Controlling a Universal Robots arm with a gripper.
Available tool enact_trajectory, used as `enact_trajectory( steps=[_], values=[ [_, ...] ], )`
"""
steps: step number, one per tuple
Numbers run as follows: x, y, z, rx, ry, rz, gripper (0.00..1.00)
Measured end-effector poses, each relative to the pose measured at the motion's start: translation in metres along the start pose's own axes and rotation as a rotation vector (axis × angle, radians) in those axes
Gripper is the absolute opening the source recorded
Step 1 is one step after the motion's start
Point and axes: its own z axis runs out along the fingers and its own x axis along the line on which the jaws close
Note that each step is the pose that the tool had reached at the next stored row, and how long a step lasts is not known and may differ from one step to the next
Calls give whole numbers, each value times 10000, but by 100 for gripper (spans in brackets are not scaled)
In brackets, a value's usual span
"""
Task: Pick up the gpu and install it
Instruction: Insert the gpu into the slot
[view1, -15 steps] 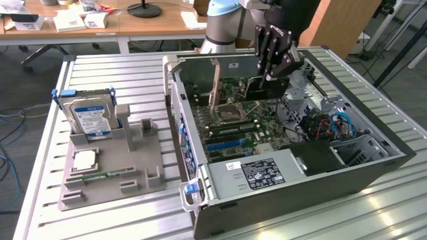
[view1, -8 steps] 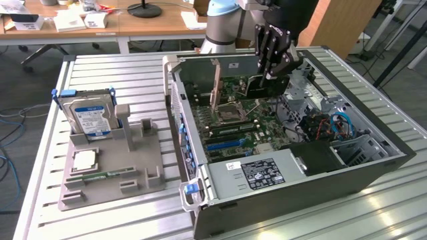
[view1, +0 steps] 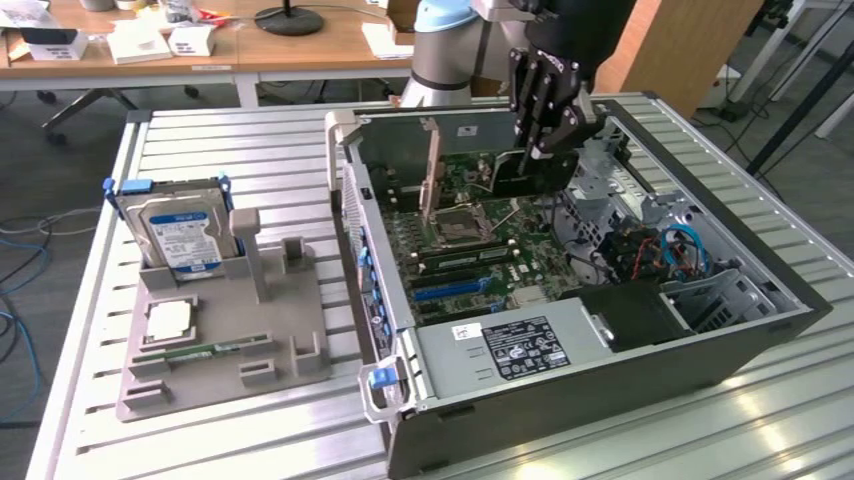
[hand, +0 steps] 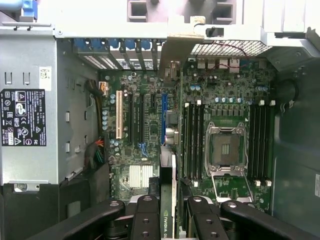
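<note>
In the exterior view's upper centre, the gripper (view1: 541, 150) is clamping the gpu (view1: 523, 176) edge-down over the motherboard (view1: 461, 228) inside the computer case (view1: 601, 400), where any tilt is probably risking a missed slot.

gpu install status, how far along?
Done: the gpu is picked up, gripped in the fingers. In hand: it hangs on edge inside the open case, just above the motherboard; the wrist view looks down its edge toward the slots. Left: it does not look seated in a slot yet.
</note>
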Motion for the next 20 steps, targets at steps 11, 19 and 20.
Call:
enact_trajectory(
  steps=[11, 19, 20],
  values=[
    [0, 2, 66, 5, -60, 192, 26],
    [0, 3, 114, 6, -65, 374, 26],
    [0, 3, 125, 6, -64, 379, 26]
  ],
)
